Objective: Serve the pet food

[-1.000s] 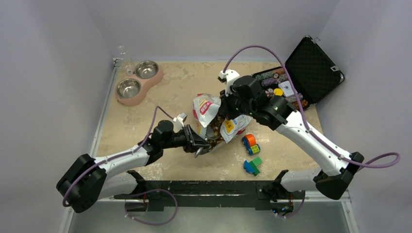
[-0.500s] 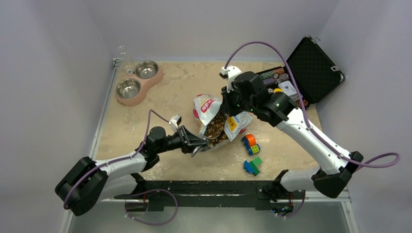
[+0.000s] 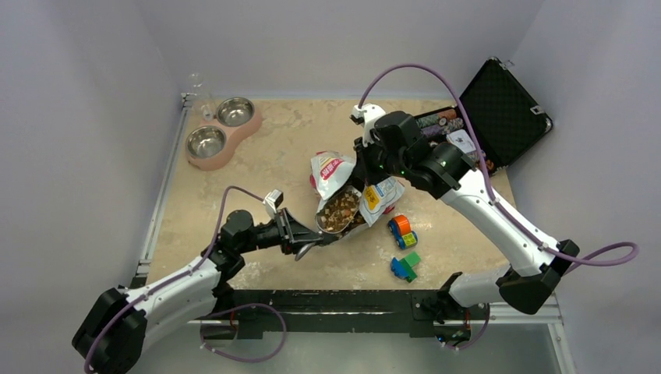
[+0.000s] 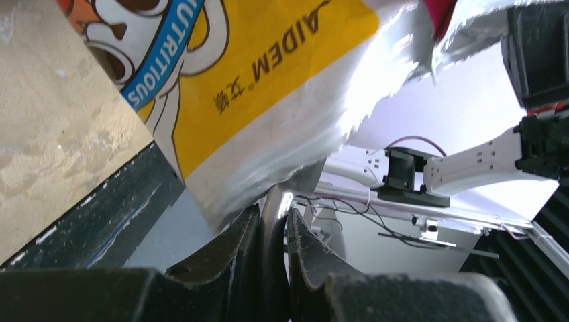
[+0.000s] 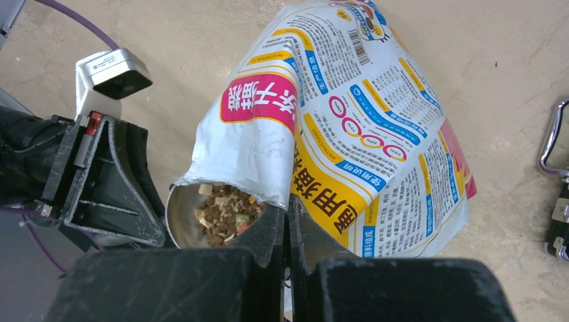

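Observation:
The crinkly white, yellow and red pet food bag (image 3: 330,171) lies mid-table with its mouth toward the near left. My right gripper (image 3: 365,184) is shut on the bag's upper edge (image 5: 349,121), its jaws pressed together on the foil (image 5: 288,216). My left gripper (image 3: 305,238) is shut on the handle of a metal scoop (image 4: 276,209). The scoop's bowl (image 3: 337,211) sits at the bag's mouth, heaped with brown pet food (image 5: 220,209). The bag's yellow side (image 4: 268,94) hangs just over the left fingers.
A pink feeder (image 3: 251,127) with two steel bowls stands at the far left, with a clear container (image 3: 199,93) behind it. An open black case (image 3: 503,105) of poker chips sits far right. Toy blocks (image 3: 402,231) (image 3: 405,266) lie right of the bag.
My left arm has drawn back toward the near left, bringing the scoop out of the bag with kibble showing in it. The right gripper has kept its hold on the bag.

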### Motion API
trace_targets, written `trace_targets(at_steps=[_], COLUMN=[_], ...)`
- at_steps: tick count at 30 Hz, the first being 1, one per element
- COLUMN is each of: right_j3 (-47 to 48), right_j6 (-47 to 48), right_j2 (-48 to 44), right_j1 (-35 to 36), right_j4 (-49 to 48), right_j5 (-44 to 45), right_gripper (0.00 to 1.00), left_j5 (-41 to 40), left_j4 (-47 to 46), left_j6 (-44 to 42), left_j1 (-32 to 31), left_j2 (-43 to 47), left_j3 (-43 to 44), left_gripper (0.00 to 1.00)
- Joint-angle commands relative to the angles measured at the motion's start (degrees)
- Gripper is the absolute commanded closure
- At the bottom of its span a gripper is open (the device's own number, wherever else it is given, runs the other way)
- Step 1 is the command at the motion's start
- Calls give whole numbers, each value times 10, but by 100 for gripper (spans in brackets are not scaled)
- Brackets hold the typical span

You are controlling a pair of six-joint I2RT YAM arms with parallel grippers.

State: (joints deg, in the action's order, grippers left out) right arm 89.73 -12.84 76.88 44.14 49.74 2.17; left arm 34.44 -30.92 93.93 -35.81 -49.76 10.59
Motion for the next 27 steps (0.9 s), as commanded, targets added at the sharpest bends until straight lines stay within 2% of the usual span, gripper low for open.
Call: trace_targets(at_steps=[1,6,9,11,13,14,15,16,18,19,20,22,23,27], right_j3=[61,61,58,55,56,55,54,53,47,43,41,41,41,31], right_j6=[-3,-9,-14,-15,-16,-17,-17,-18,-19,-19,-20,-21,-21,-14], right_j2=[-28,-23,-24,-25,-24,-25,-27,-30,-37,-39,-39,-37,-38,-44], right_j1=[-19,-21,-21,-21,-21,-21,-21,-21,-21,-21,-21,-21,-21,-21], right_j4=[-49,-47,-50,-53,-49,-47,-44,-45,-45,-47,-50,-49,-50,-53], right_j5=[42,27,17,13,9,7,5,6,5,3,2,1,1,15], right_gripper=[100,100,100,100,100,100,100,100,100,100,100,100,100,100], left_j5=[10,4,-33,-53,-89,-124,-151,-165,-193,-183,-162,-150,-138,-126], left_j4=[73,164,158,97,-23,-73,-63,-1,201,229,185,31,3,45], left_j6=[-3,10,52,119,225,268,296,294,218,202,215,249,247,214], left_j1=[8,9,9,8,-7,-18,-27,-29,-26,-14,-5,-4,-4,-2], left_j2=[73,157,137,56,-1,-7,6,40,95,91,74,35,31,83], left_j3=[-16,-13,-14,-21,-40,-47,-42,-18,71,79,63,8,-2,-22], left_gripper=[100,100,100,100,100,100,100,100,100,100,100,100,100,100])
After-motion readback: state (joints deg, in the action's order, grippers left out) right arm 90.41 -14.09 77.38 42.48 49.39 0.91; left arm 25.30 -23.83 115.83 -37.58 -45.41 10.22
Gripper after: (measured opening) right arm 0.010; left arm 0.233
